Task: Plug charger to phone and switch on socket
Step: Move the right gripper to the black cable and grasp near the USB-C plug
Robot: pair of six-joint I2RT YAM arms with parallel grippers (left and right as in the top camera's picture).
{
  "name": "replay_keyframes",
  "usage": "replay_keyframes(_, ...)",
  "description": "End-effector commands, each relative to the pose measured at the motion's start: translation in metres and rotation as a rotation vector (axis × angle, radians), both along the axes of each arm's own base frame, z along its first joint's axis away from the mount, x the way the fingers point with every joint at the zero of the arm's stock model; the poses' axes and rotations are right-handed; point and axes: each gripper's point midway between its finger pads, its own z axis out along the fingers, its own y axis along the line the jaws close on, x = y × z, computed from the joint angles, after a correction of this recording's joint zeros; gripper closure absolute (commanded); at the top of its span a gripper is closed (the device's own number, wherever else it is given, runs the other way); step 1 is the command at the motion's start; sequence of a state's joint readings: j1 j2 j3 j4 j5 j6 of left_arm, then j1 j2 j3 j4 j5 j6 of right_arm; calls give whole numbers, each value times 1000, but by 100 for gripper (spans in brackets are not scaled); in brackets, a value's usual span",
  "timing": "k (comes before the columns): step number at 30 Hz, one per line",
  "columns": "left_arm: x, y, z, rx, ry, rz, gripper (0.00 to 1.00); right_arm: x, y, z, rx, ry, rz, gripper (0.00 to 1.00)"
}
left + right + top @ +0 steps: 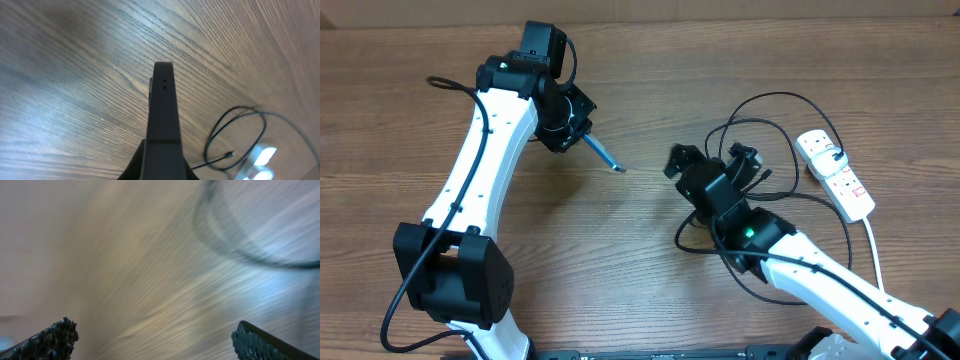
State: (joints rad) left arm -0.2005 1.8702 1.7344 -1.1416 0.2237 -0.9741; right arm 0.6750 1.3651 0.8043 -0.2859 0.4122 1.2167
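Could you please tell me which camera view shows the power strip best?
The overhead view: the white power strip shows whole and in focus. The left wrist view catches only a blurred white bit of it at its bottom edge; the right wrist view shows none of it.

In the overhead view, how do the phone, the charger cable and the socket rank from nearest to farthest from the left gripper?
1. phone: clamped in the left gripper itself.
2. charger cable: looped right of centre.
3. socket: farthest, near the right edge, beyond the cable loops.
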Motion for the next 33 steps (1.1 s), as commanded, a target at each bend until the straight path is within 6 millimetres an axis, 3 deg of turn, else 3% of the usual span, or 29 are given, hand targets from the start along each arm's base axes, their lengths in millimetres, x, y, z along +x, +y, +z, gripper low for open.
replay_keyframes(1, -1, -9, -4, -4, -36, -206, 96, 13, -45, 16, -152, 24, -58, 0)
replay_keyframes(4, -3, -19, -8, -49, -40, -298, 96, 13, -81, 4, -102, 137, -133, 0)
replay_keyframes(11, -5, -31, -16, -109, -15, -333, 96, 30, -124, -21, -33, 223, -212, 0)
replay_keyframes(16, -7, -38, -22, -145, 12, -344, 96, 45, -114, -48, -25, 250, -169, 2)
replay_keyframes(21, -12, -43, -21, -179, 13, -383, 96, 29, -126, -88, -61, 394, -216, 13)
replay_keyframes(24, -11, -43, -21, -177, 10, -388, 96, 28, -127, -93, -70, 409, -219, 14)
replay_keyframes(28, -11, -43, -21, -177, 10, -388, 96, 29, -126, -96, -72, 411, -216, 25)
replay_keyframes(33, -11, -43, -21, -175, 10, -389, 96, 41, -124, -95, -84, 367, -181, 25)
